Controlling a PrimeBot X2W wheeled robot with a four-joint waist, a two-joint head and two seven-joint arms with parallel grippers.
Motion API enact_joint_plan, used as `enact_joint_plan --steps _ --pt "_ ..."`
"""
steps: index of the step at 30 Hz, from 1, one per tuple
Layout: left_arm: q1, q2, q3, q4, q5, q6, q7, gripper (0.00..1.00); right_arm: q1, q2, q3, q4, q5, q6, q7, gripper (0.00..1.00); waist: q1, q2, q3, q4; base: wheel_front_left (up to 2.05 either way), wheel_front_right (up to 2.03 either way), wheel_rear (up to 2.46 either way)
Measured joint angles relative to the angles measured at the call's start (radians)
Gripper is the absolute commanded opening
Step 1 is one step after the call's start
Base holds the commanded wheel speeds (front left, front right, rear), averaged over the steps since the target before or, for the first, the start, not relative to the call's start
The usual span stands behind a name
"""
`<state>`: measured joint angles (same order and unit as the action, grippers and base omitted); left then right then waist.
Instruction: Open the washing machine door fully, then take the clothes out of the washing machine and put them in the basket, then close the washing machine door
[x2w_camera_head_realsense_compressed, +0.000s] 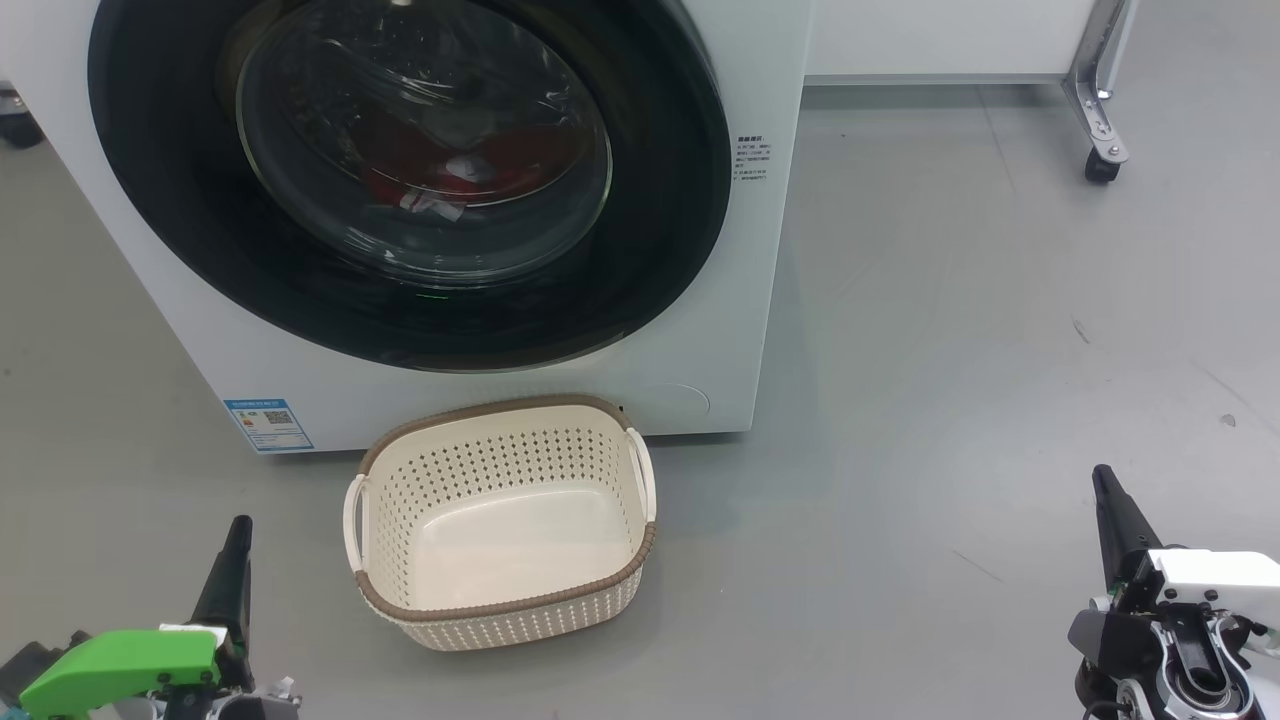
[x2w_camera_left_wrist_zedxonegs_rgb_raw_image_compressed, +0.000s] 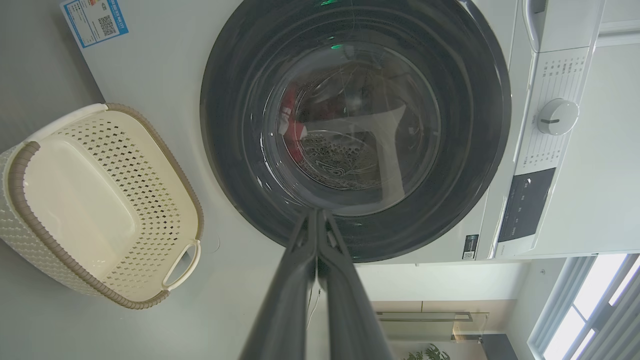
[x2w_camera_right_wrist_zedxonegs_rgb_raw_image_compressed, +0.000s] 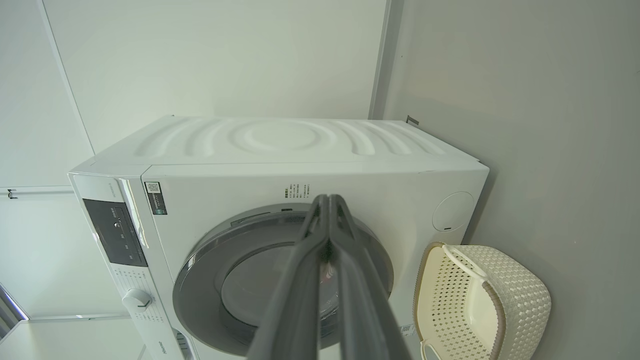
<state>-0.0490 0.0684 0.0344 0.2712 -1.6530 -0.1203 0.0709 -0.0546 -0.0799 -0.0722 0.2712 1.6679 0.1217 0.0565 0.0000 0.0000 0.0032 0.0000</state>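
Note:
The white washing machine (x2w_camera_head_realsense_compressed: 760, 260) stands ahead with its round black-framed door (x2w_camera_head_realsense_compressed: 660, 230) closed flat against the front. Through the glass bowl I see the red clothes (x2w_camera_head_realsense_compressed: 420, 165) lying in the drum, also visible as red clothes (x2w_camera_left_wrist_zedxonegs_rgb_raw_image_compressed: 289, 125) in the left wrist view. The cream basket (x2w_camera_head_realsense_compressed: 610, 415) sits empty on the floor just before the machine. My left gripper (x2w_camera_head_realsense_compressed: 238, 528) is low at the left, shut and empty. My right gripper (x2w_camera_head_realsense_compressed: 1103, 478) is low at the right, shut and empty. Both are well back from the door (x2w_camera_left_wrist_zedxonegs_rgb_raw_image_compressed: 480, 165) (x2w_camera_right_wrist_zedxonegs_rgb_raw_image_compressed: 200, 280).
Grey floor (x2w_camera_head_realsense_compressed: 950, 350) spreads to the right of the machine. A metal leg on a castor (x2w_camera_head_realsense_compressed: 1103, 160) stands at the far right by a white wall panel. The control panel with a dial (x2w_camera_left_wrist_zedxonegs_rgb_raw_image_compressed: 557, 116) lies along the machine's top edge.

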Motion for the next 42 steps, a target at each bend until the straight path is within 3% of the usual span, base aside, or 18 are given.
enact_joint_plan --steps 42 --pt "-0.001 -0.004 0.002 0.0 0.0 0.0 0.007 0.0 0.0 0.002 -0.005 0.0 -0.006 0.0 0.006 0.0 0.0 0.0 0.0 0.0 0.0 0.0 0.0"
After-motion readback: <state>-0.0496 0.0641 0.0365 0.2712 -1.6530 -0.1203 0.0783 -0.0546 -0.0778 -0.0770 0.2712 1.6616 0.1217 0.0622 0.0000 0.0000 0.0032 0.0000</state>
